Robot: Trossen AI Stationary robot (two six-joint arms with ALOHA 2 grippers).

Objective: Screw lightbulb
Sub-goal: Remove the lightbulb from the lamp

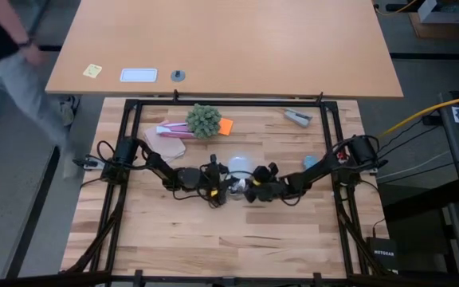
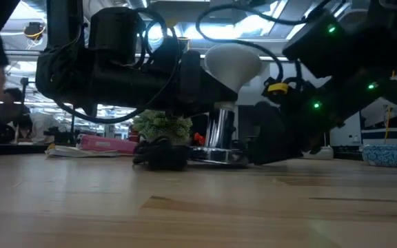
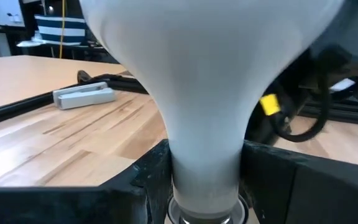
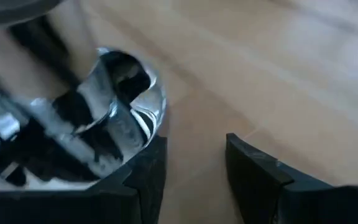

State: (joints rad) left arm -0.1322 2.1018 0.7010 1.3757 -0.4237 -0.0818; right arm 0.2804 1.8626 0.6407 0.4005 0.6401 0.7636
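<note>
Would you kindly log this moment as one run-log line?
left gripper: shut on lightbulb neck | lightbulb: upright over socket | right gripper: at socket rim | stage: screwing

- The lightbulb (image 3: pixel 207 93) is frosted white, a rounded dome narrowing to a grey metal base.
- It stands upright, dome up, mid-counter (image 2: pixel 231 65).

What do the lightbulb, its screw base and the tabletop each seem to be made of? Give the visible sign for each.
Lightbulb: frosted white glass or plastic; smooth, matt, evenly cloudy, so it could be either.
Screw base: probably metal; grey and shiny, with bright vertical reflections.
Tabletop: light wood, seemingly butcher-block; joined strips with visible grain and a mild sheen in the low view.
</note>
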